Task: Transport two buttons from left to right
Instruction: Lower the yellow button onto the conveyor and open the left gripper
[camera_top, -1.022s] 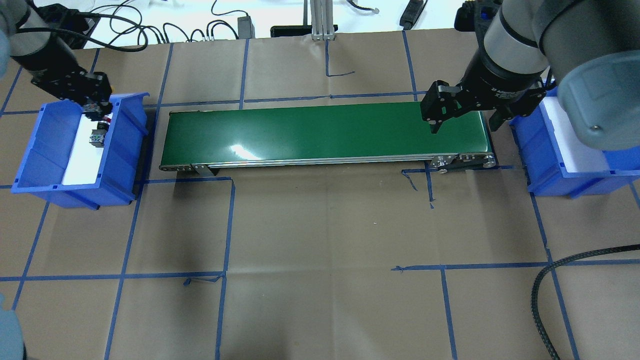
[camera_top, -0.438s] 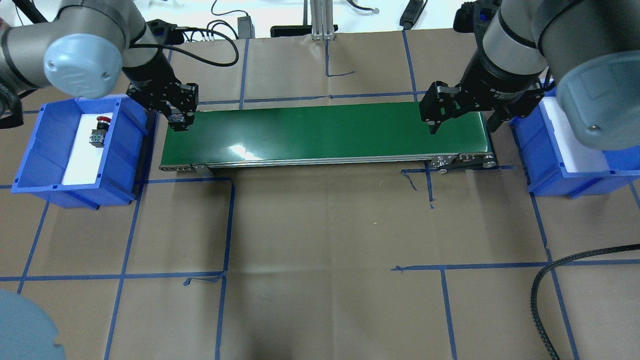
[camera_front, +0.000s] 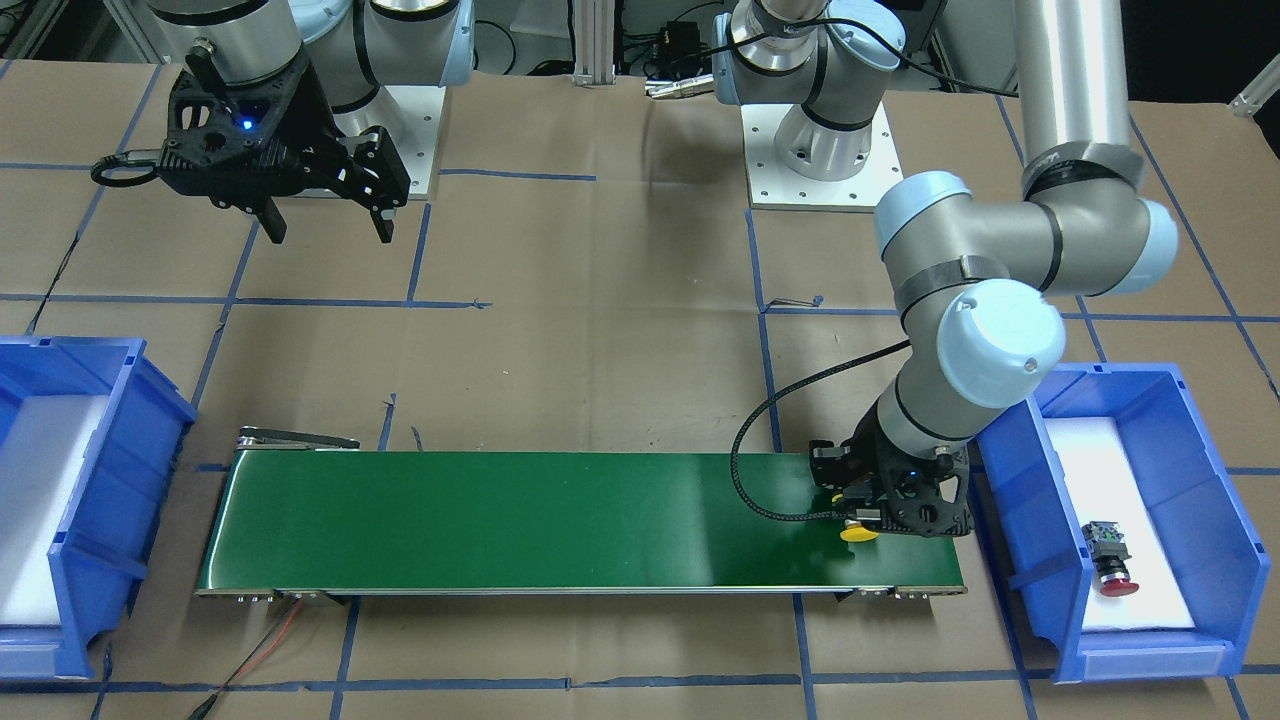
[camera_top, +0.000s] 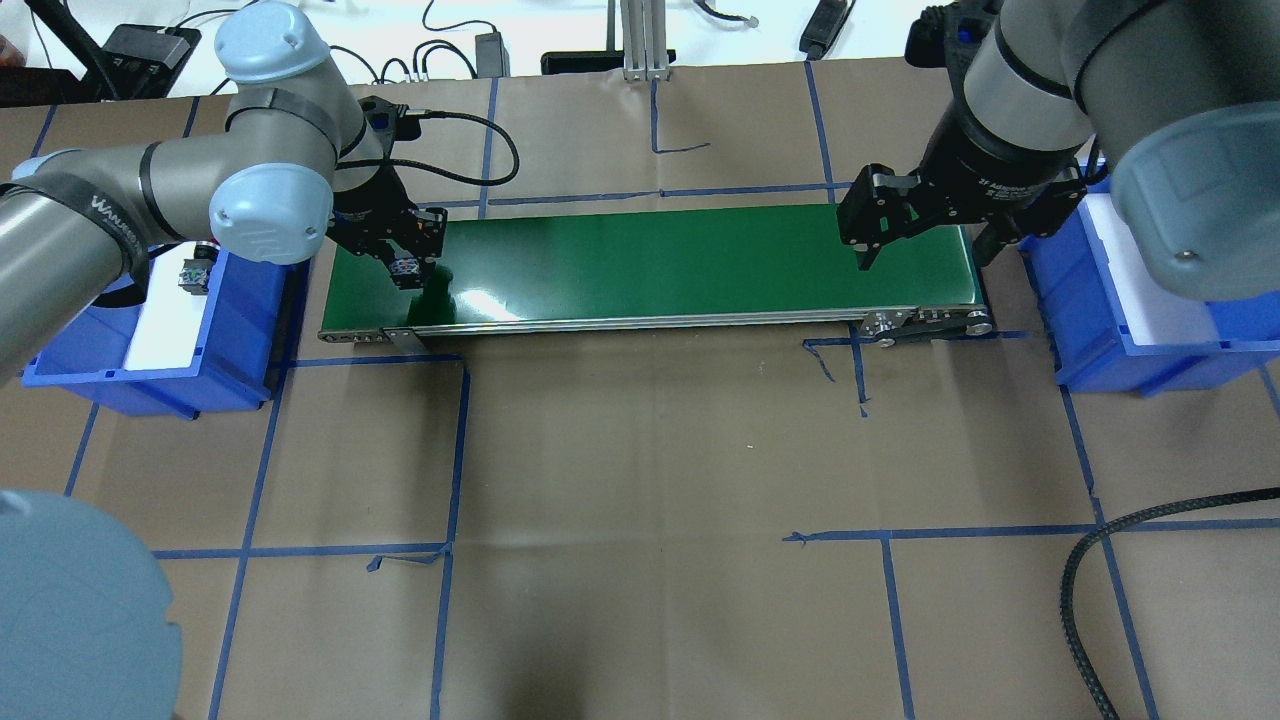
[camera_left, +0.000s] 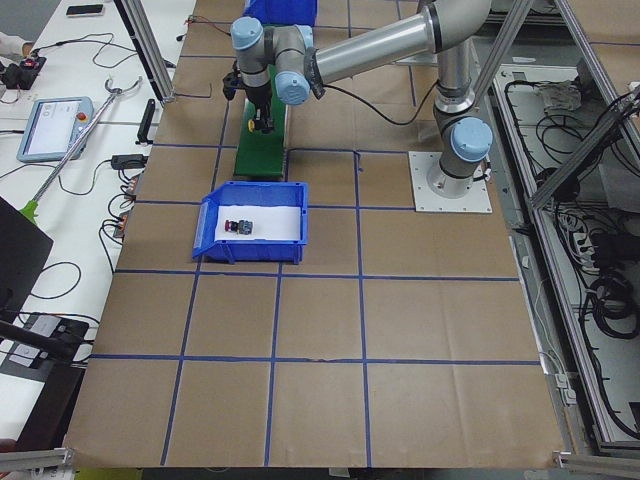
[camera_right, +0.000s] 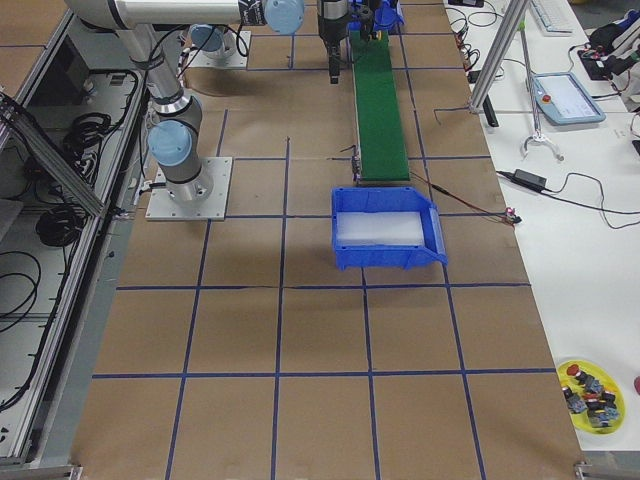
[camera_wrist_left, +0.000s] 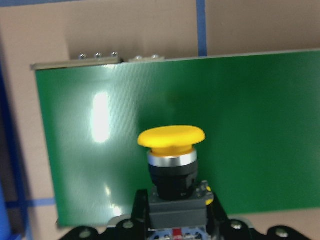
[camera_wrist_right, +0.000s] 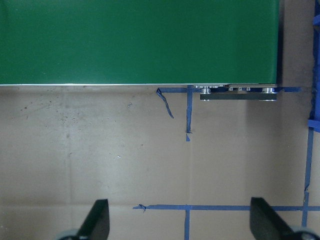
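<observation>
My left gripper (camera_top: 405, 266) is shut on the grey block of the yellow button (camera_wrist_left: 171, 140), holding it over the left end of the green conveyor belt (camera_top: 650, 260). The front-facing view shows its yellow cap (camera_front: 858, 533) just beyond the gripper (camera_front: 880, 512). The red button (camera_front: 1112, 568) lies on the white pad in the left blue bin (camera_front: 1100, 373); overhead it (camera_top: 193, 275) is partly covered by the arm. My right gripper (camera_top: 925, 257) hangs open and empty over the bare table in front of the belt's right end, with its fingers (camera_wrist_right: 97, 222) spread wide.
The right blue bin (camera_top: 1100, 330) with a white pad stands just past the belt's right end. A black braided cable (camera_top: 1100, 560) lies at the table's front right. A yellow dish (camera_right: 590, 392) with several spare parts sits on a side table.
My left gripper lifted the yellow button out of the left bin and carried it right, over the belt's left end. The red button stayed in the bin. The right arm has not moved.
</observation>
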